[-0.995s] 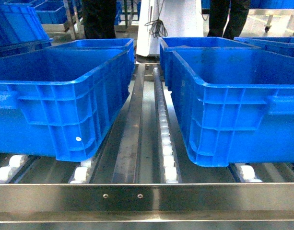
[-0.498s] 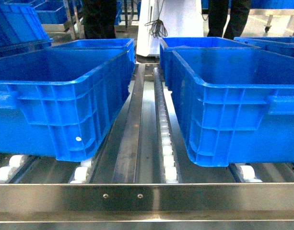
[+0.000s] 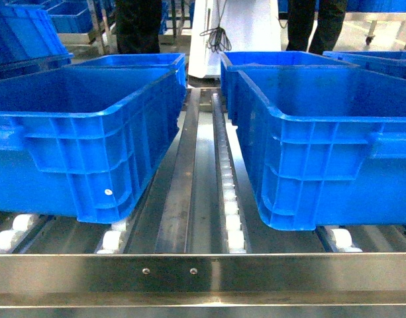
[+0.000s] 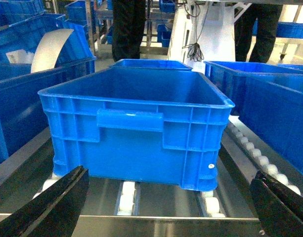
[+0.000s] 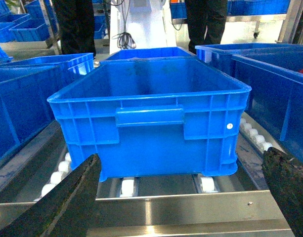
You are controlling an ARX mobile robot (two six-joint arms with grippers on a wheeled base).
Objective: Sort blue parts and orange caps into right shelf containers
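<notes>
Two bins (image 3: 83,132) (image 3: 322,146) side by side on shelf (image 3: 203,275); roller track (image 3: 228,192) between.

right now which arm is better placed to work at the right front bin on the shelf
Right, as a judgement. The right gripper is open and empty, facing the right front bin squarely. The left gripper, also open and empty, faces the left front bin. No blue parts or orange caps are visible.

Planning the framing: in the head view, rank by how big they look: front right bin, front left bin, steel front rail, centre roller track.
1-2. Front right bin and front left bin: look alike, both cropped, unranked.
3. Steel front rail.
4. Centre roller track, smallest.
</notes>
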